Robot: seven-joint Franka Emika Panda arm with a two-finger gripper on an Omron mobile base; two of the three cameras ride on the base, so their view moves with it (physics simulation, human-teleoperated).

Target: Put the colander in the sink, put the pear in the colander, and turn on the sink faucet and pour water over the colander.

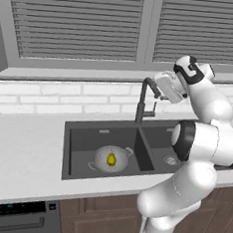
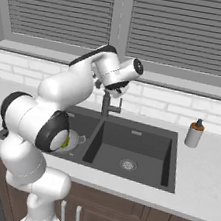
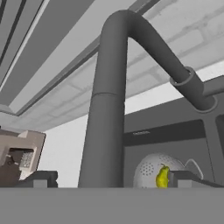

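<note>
With colander [image 1: 111, 159] already in the sink [image 1: 82, 135] and pear [image 1: 111, 160] inside it, below the gripper [image 3: 109, 177], only the water remains. Jaws spread wide, holding nothing, straddling the sink faucet [image 3: 107, 109] neck; no stream yet.

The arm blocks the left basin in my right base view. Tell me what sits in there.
Observer: The colander stands in the left basin of the sink, with the pear inside it.
Operator: Report the gripper.
Observer: In the hand view the gripper is open, and the sink faucet rises between its fingertips.
Operator: Check for water.
Observer: In the left base view, no stream leaves the sink faucet.
</note>
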